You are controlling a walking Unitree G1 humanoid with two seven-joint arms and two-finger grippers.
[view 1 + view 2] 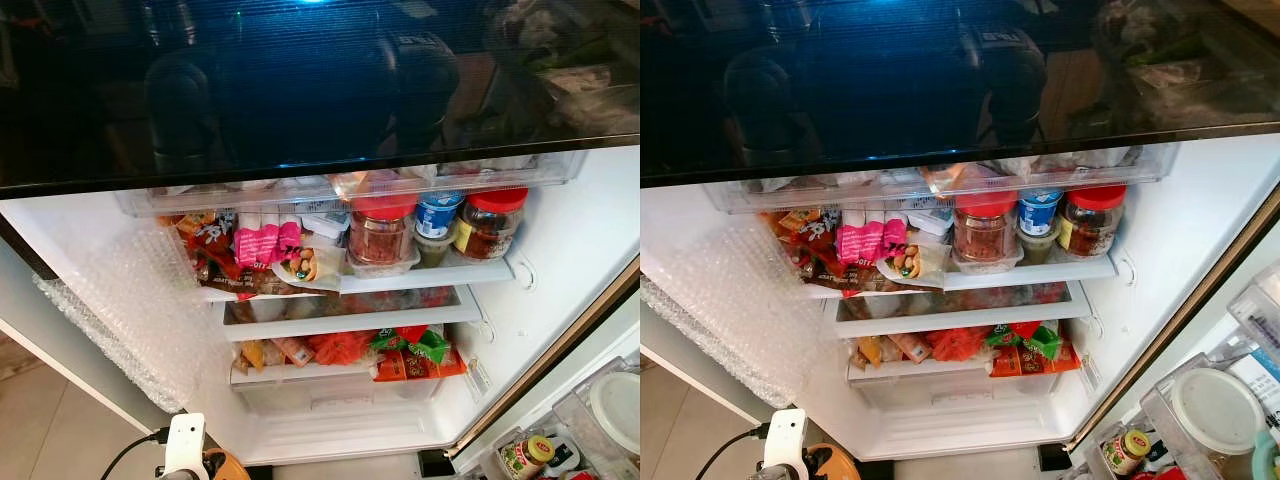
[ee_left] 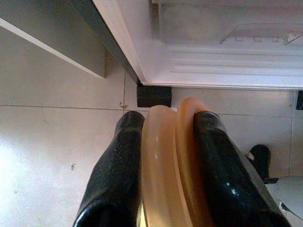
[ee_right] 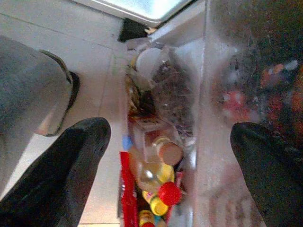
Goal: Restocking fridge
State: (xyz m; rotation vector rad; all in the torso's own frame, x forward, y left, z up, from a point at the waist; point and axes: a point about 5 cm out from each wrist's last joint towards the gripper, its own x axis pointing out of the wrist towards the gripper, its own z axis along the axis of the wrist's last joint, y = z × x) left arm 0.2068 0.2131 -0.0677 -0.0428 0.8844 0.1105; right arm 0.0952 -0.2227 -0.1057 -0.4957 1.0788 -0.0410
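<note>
Open fridge (image 1: 560, 230) ahead, white inside, with a dark glossy panel (image 1: 300, 80) across the top throwing back reflections. On the upper shelf (image 1: 430, 275), 2 red-lidded jars (image 1: 381, 232), a blue-and-white tub (image 1: 438, 214) between them, and to their left a pink packet (image 1: 266, 242) among crowded snack bags. Below, a glass shelf (image 1: 350, 318), then a lower shelf holding an orange bag (image 1: 340, 347), a green packet (image 1: 420, 343) and red boxes (image 1: 415, 366). Bubble wrap (image 1: 130, 310) over the left inner wall. To the right, door bins with a white round lid (image 1: 1217, 408) and a small yellow-labelled jar (image 1: 1127, 448).

Left claw (image 2: 168, 142) down low over the pale tiled floor (image 2: 52, 142), just before the fridge's bottom edge, black fingers (image 2: 118, 170) clamped on an orange round item (image 2: 168, 165) held on edge between them; seen from the head as an orange rim beside a white wrist block (image 1: 185, 443) with a black cable.

Right claw (image 3: 170, 142) spread wide, fingers (image 3: 71, 165) well apart, hanging above a door bin (image 3: 201, 71) packed with a bottle with a red cap (image 3: 169, 193), a brown-capped bottle (image 3: 169, 152), a dark bagged item (image 3: 170, 90) and a white lid. A grey trouser leg and dark shoe (image 3: 33, 94) on the tiles beside it.
</note>
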